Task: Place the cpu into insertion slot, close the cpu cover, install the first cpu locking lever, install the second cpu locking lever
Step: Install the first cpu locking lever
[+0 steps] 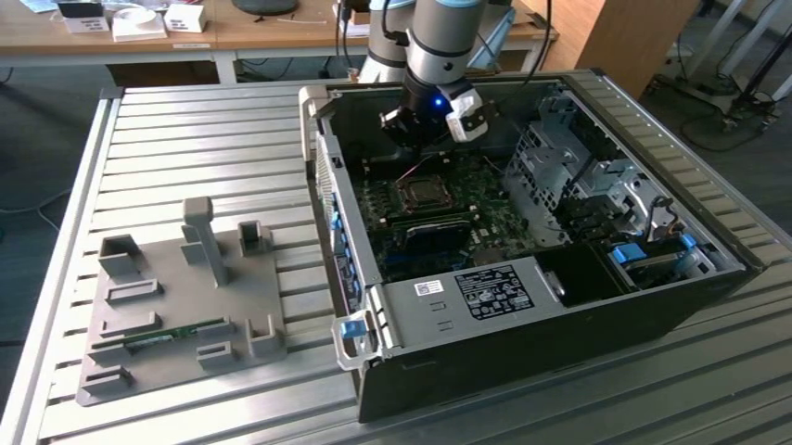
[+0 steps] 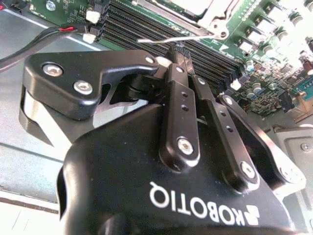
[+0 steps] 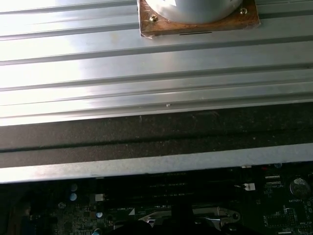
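1 pale silver cpu (image 2: 193,4) sits framed by shiny cpu cover (image 2: 214,19).

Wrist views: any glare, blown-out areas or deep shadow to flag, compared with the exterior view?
In the first wrist view the ribbed aluminium table glares near white, while the green motherboard sits in deep shadow; in the second wrist view part of that motherboard washes out, though the black gripper is evenly lit; the exterior view is evenly lit, without strong glare.

Silver-grey arm (image 1: 440,42) carrying a black, silver-screwed gripper (image 2: 187,61).
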Controlling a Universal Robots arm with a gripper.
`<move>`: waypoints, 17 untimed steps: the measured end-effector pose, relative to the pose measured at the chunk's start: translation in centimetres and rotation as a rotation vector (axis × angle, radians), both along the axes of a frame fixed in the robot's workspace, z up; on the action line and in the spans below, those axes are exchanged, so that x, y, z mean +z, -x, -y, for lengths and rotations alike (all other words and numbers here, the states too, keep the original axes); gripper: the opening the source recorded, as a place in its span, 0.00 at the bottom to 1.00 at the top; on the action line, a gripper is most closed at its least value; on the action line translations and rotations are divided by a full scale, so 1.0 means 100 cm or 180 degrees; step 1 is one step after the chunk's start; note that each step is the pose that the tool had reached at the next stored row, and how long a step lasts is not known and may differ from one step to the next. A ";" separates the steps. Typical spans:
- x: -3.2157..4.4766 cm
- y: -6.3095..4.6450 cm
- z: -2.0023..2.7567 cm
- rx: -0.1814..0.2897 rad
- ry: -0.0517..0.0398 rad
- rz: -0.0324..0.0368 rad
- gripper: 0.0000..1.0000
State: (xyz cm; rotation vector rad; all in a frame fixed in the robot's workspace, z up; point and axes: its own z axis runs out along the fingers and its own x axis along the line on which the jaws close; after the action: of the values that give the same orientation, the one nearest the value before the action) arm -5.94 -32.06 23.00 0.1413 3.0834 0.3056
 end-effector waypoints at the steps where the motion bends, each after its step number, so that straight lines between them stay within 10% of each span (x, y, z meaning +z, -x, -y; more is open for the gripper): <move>1: -0.0002 0.000 0.0000 0.0000 0.0000 0.0000 0.11; 17: -0.0029 -0.003 0.0000 0.0000 0.0000 0.0000 0.11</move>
State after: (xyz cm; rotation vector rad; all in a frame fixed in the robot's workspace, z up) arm -5.63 -32.06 22.71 0.1415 3.0834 0.3056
